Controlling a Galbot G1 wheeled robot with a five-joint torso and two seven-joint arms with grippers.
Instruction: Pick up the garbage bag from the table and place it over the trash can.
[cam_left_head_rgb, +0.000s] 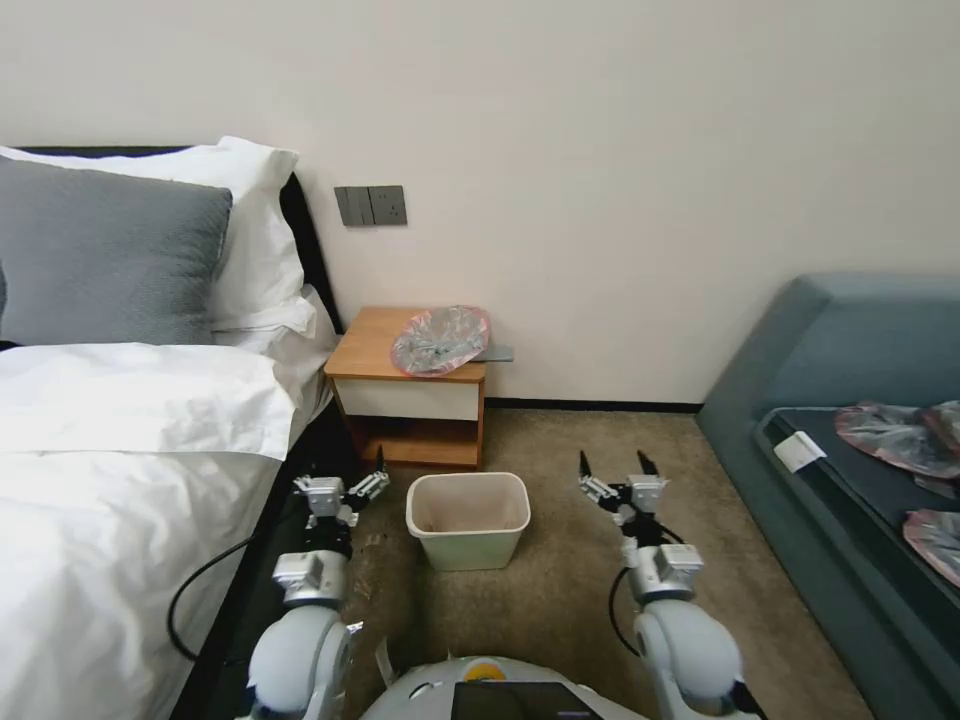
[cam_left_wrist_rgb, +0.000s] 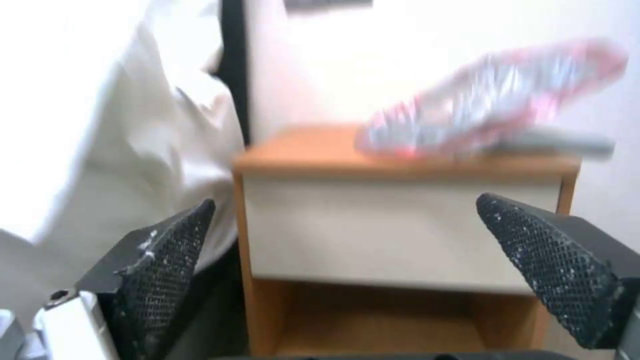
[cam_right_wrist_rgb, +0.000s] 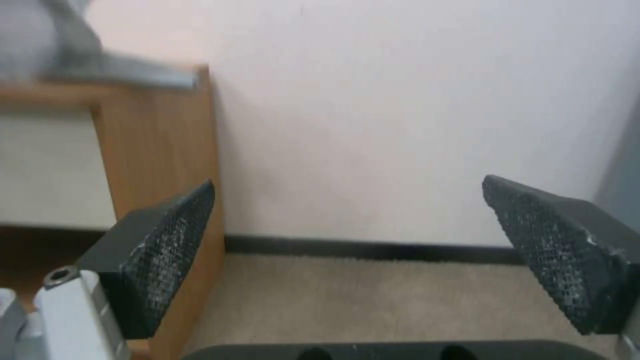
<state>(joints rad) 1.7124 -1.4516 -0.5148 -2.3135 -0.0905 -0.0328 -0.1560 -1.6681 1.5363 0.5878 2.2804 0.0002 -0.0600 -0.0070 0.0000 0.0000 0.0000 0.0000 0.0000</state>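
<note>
The garbage bag (cam_left_head_rgb: 440, 340) (cam_left_wrist_rgb: 493, 100), crinkly grey plastic with a pinkish-red rim, lies on the right part of the table (cam_left_head_rgb: 375, 345) (cam_left_wrist_rgb: 400, 235), an orange-brown nightstand with a white drawer front. The cream-beige trash can (cam_left_head_rgb: 468, 518) stands open on the carpet in front of the table. My left gripper (cam_left_head_rgb: 362, 487) (cam_left_wrist_rgb: 347, 270) hovers low, left of the can, open with nothing in it, facing the drawer front. Right of the can, my right gripper (cam_left_head_rgb: 615, 468) (cam_right_wrist_rgb: 347, 260) is open with nothing between its fingers, facing the wall past the table's side (cam_right_wrist_rgb: 160, 165).
A bed with white sheets (cam_left_head_rgb: 110, 470) and pillows (cam_left_head_rgb: 110, 250) runs along the left. A dark blue sofa (cam_left_head_rgb: 850, 430) on the right carries several similar pink-grey bags (cam_left_head_rgb: 900, 438). A black cable (cam_left_head_rgb: 200, 590) loops beside the bed. Bare carpet (cam_left_head_rgb: 590, 570) lies around the can.
</note>
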